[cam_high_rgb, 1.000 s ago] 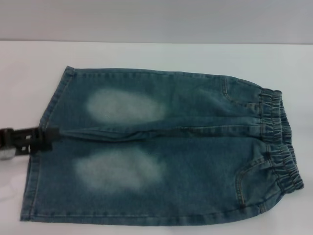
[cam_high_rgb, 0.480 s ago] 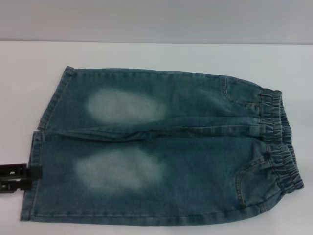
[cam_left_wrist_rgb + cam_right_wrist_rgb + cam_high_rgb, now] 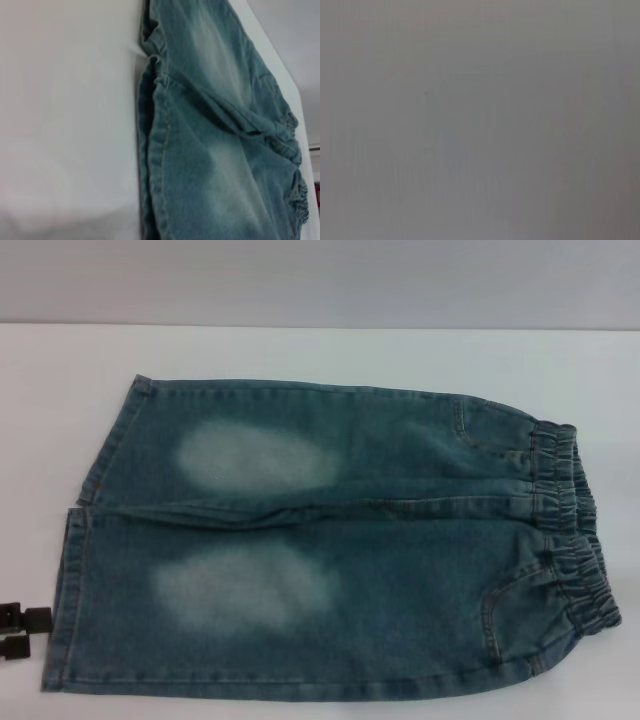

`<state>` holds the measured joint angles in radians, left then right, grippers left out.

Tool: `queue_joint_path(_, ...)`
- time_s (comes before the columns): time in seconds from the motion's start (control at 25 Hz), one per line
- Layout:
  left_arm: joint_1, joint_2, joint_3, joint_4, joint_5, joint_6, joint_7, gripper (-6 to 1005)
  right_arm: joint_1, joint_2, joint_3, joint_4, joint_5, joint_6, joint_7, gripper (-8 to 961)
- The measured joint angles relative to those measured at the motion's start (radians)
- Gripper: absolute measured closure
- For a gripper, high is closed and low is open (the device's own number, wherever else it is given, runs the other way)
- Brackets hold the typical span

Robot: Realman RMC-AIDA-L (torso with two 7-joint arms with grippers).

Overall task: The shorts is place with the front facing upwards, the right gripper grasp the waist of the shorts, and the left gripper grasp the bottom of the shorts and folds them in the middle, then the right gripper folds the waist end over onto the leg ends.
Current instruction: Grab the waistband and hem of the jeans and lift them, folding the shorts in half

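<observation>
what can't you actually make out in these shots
- Left gripper: head view's left edge cuts it off beside the blue denim shorts; finger state unclear.
- Right gripper: in no view; the right wrist view is blank grey.
- White table: its extent runs past the frame.

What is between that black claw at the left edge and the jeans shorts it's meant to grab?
Nothing visible: only bare white table separates the left gripper from the leg hem of the shorts.
</observation>
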<state>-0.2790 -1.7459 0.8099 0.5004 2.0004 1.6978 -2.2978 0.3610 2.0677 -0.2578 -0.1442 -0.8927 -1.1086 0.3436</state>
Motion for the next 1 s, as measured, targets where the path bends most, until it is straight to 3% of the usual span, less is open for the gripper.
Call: queue_joint_path(1.0,0.002,-0.039,0.001,0.002,0.073,-0.011,0.012,186,0.008,0.002,-0.005,0.005,-0.003,0.004,0.004,271)
